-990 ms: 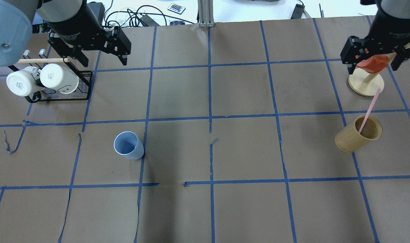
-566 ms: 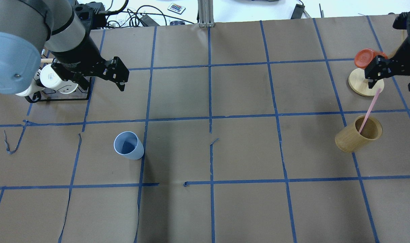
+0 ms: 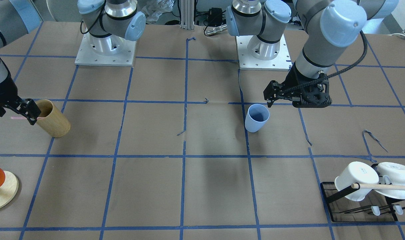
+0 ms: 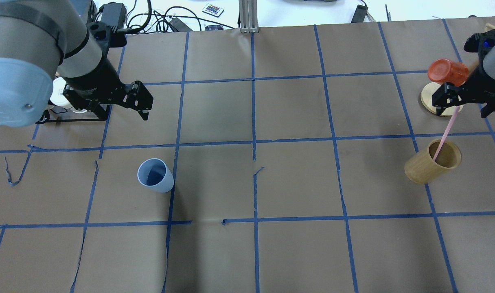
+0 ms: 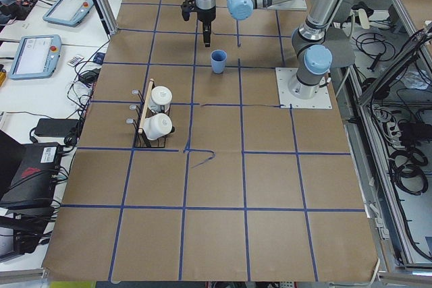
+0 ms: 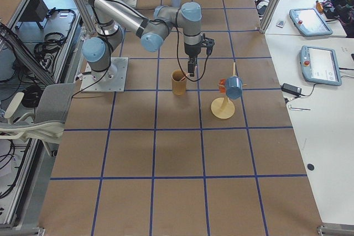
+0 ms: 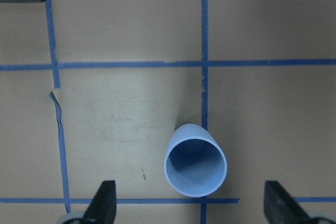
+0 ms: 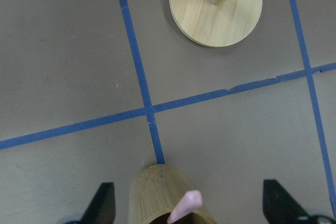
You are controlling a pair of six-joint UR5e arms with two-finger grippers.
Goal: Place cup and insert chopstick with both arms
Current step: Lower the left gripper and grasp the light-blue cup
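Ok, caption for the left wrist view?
Open left gripper hovers over the upright blue cup on the taped brown table.

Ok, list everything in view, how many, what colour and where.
blue cup: one, light blue, upright, table's left half
bamboo holder: one, tan, right side
chopstick: one, pink, standing in the holder
wooden stand: one, pale, beyond the holder
orange cup: one, orange, on the stand
second blue cup: one, blue, on the stand
rack: one, black, far left
white mugs: two, white, on the rack
left gripper: one, black, open, near the blue cup
right gripper: one, black, open, flanking the chopstick's top
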